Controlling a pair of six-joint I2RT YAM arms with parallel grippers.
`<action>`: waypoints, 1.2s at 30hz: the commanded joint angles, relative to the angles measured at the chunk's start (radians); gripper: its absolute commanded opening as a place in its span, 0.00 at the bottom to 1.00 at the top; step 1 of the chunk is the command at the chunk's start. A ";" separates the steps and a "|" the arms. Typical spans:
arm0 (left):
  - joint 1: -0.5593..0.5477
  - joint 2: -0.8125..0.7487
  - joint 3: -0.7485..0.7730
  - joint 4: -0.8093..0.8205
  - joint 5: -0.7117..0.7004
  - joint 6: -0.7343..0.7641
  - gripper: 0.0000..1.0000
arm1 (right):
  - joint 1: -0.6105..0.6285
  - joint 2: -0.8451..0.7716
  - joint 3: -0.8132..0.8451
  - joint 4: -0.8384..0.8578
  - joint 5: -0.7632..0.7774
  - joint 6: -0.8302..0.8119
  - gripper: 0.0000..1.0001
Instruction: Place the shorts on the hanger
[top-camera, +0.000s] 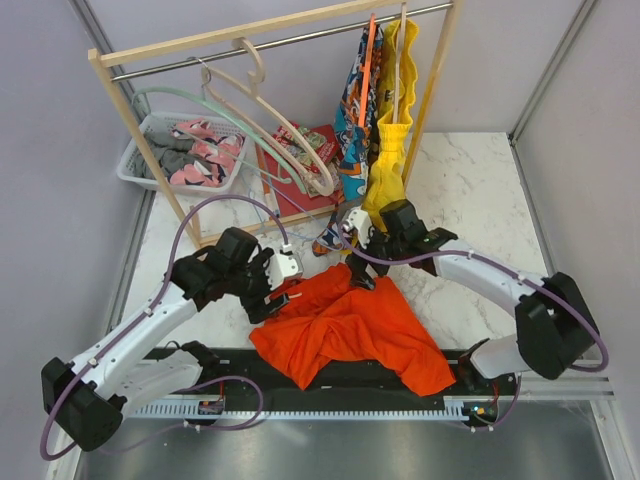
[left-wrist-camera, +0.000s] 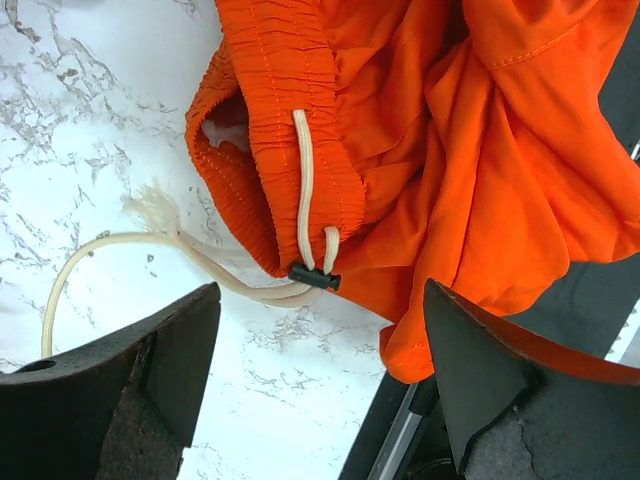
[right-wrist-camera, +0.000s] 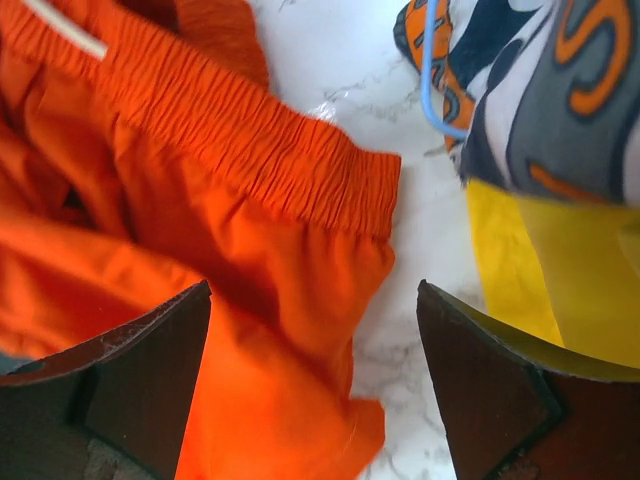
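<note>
left gripper spread above shorts waistband | right gripper spread at its corner, bare marble tabletop beyond | light-blue hanger mostly cut off

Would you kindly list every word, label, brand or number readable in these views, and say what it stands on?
No whole word reads in any view.
Patterned garment: large orange letter-like shapes, one perhaps "S", cut off by the frame; unreadable.
Red flat thing: any print is too small to read.
Shorts: no logo or label in view.
</note>
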 joint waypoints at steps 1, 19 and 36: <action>0.010 -0.010 0.006 0.013 0.003 0.011 0.88 | 0.005 0.087 0.014 0.227 -0.005 0.150 0.91; 0.034 0.001 -0.020 0.024 -0.126 -0.024 0.93 | 0.006 0.143 0.037 0.142 -0.288 0.255 0.12; 0.039 -0.148 -0.066 0.199 0.294 0.253 0.97 | -0.029 -0.615 0.069 -0.558 -0.169 -0.270 0.00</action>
